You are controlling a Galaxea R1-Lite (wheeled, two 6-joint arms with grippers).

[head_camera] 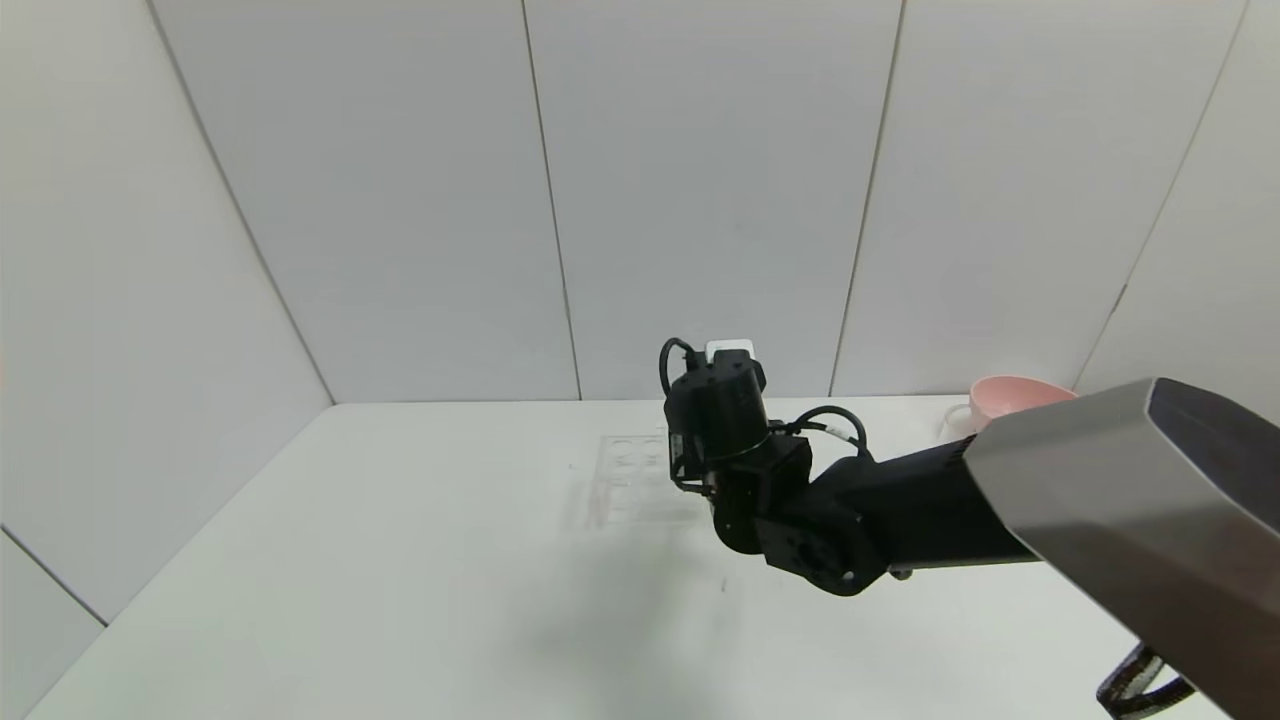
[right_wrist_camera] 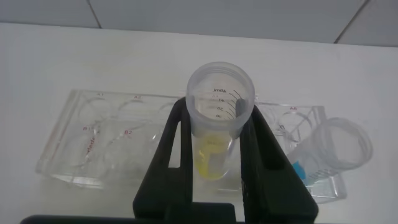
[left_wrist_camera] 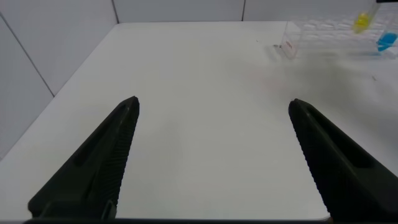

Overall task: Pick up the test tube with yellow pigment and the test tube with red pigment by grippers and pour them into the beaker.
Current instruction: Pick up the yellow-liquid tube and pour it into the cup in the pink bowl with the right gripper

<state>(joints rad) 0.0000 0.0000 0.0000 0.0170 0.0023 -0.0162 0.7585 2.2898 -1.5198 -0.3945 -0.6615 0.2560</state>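
In the right wrist view my right gripper [right_wrist_camera: 217, 107] is shut on the test tube with yellow pigment [right_wrist_camera: 214, 158], its fingers [right_wrist_camera: 177, 146] pressed against both sides just below the rim. The tube is upright over the clear tube rack [right_wrist_camera: 81, 143]; I cannot tell whether its bottom is still in a well. In the head view the right wrist [head_camera: 720, 420] hangs over the rack [head_camera: 625, 480] and hides the tube. My left gripper [left_wrist_camera: 212, 102] is open and empty above bare table, far from the rack [left_wrist_camera: 323, 31]. The red-pigment tube and the beaker do not show clearly.
A tube with blue liquid [right_wrist_camera: 326, 152] leans in the rack beside the held tube; it also shows in the left wrist view [left_wrist_camera: 387, 42]. A pink bowl [head_camera: 1010, 395] stands at the back right of the white table [head_camera: 400, 600]. Walls close the back and left.
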